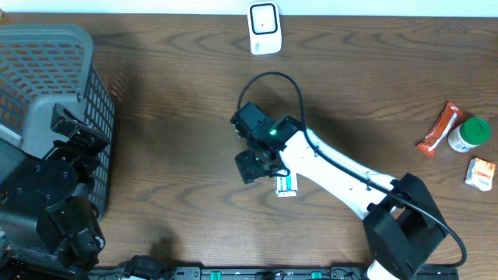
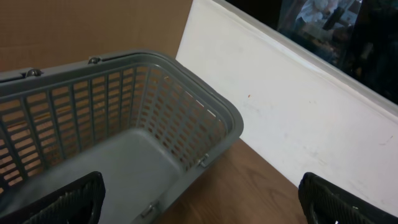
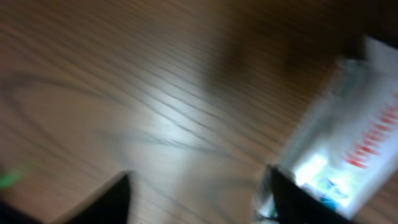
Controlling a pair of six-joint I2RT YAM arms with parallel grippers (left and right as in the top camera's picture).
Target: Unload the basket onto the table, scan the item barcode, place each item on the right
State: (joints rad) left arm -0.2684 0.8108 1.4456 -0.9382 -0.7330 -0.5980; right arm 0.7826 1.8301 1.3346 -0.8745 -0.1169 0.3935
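Just outside your parted, empty right pincer (image 3: pixel 196 190), box (image 1: pixel 286 184) is lying loose; closing blindly, you're risking shoving it.

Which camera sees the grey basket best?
The left wrist camera: the grey basket fills the left half of the view, with its rim, mesh walls and bare floor sharp. Overhead catches it cropped at the table's left edge, partly behind the left arm. The right wrist camera misses it.

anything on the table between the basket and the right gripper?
Nothing. The overhead view shows only bare wood tabletop between the grey basket and the right gripper.
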